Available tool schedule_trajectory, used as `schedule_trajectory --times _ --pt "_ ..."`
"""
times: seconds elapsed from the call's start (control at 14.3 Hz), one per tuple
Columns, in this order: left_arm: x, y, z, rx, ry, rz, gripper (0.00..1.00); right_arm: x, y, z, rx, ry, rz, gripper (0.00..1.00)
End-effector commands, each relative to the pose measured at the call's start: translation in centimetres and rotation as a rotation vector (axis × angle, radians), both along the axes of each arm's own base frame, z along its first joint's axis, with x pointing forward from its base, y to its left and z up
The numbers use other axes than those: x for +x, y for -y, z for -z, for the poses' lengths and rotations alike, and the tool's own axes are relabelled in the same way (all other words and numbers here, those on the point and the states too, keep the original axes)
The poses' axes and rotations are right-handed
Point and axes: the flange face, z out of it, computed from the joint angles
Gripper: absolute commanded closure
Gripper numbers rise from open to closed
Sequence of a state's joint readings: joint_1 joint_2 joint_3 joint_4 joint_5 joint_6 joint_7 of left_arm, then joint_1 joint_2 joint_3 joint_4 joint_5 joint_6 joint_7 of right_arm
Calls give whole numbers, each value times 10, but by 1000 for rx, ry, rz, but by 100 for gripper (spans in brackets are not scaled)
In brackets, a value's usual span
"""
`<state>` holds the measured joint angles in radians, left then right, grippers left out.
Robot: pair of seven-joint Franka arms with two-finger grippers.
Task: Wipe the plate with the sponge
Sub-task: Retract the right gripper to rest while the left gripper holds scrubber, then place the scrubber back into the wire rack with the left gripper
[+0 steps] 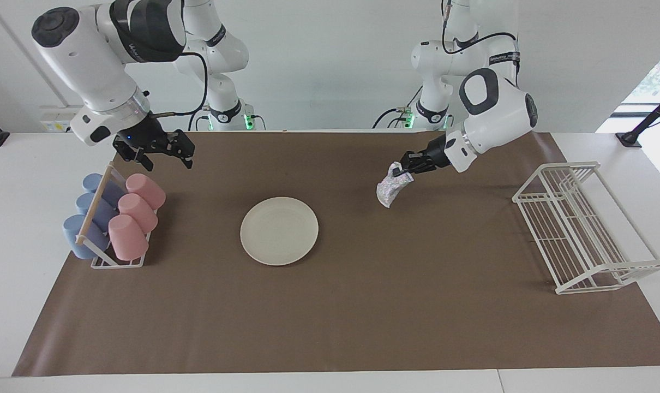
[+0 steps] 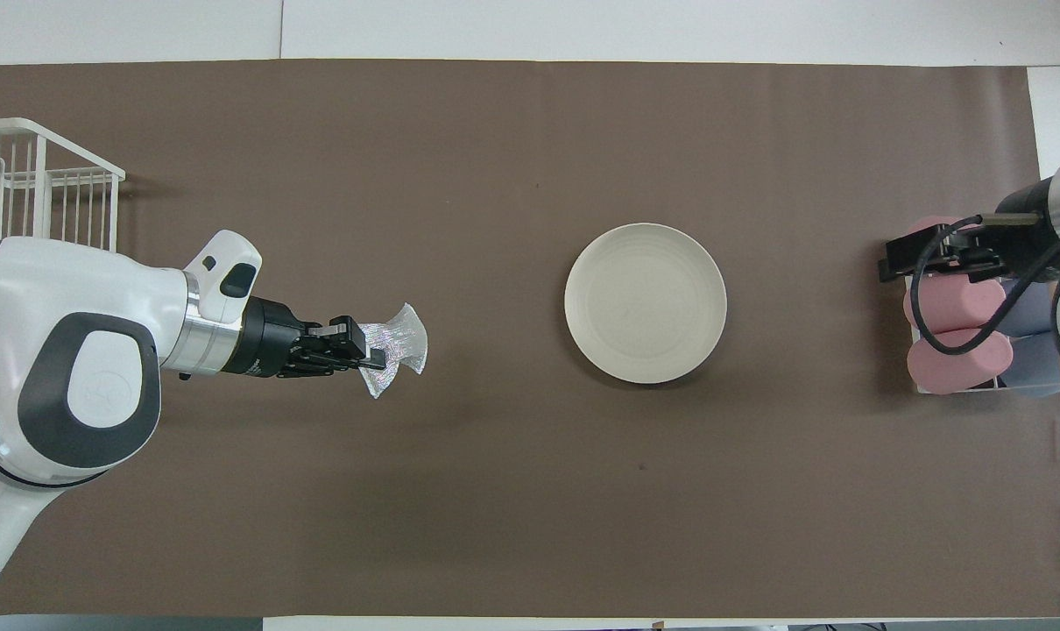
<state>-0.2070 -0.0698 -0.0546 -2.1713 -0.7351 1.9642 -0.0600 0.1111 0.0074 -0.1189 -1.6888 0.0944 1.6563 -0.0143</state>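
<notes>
The cream-white plate (image 1: 279, 231) (image 2: 645, 302) lies flat on the brown mat (image 1: 363, 316) near the middle of the table. My left gripper (image 1: 400, 173) (image 2: 372, 350) is shut on the sponge (image 1: 390, 188) (image 2: 397, 350), a floppy whitish speckled pad that hangs from the fingers above the mat. It is over bare mat, well clear of the plate toward the left arm's end. My right gripper (image 1: 166, 158) (image 2: 885, 267) is open and empty, raised over the cup rack at the right arm's end.
A small rack (image 1: 117, 263) holds several pink cups (image 1: 139, 210) (image 2: 959, 359) and blue cups (image 1: 90, 215) lying on their sides. A white wire dish rack (image 1: 581, 229) (image 2: 31, 175) stands at the left arm's end of the mat.
</notes>
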Motion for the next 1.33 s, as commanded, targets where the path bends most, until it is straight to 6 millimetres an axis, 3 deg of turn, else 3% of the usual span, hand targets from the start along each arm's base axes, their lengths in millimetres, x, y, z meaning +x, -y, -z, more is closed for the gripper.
schedule_trajectory --times 0.0,0.21,0.49,0.7,0.98,1.26 --pt "6 16 -6 167 10 18 100 4 1 -3 -18 41 -74 0" --pt "8 28 -11 343 23 22 100 0 14 2 -14 29 -48 0" --pt "2 42 -21 602 51 33 100 -1 16 -2 -38 -23 -55 0" --pt "15 38 -43 742 37 74 100 3 17 -22 -59 0 -57 0" --pt "30 16 -74 1007 34 127 100 4 17 -34 -73 22 14 0" --pt "31 -4 -88 1276 57 157 100 8 22 -45 -83 49 11 0"
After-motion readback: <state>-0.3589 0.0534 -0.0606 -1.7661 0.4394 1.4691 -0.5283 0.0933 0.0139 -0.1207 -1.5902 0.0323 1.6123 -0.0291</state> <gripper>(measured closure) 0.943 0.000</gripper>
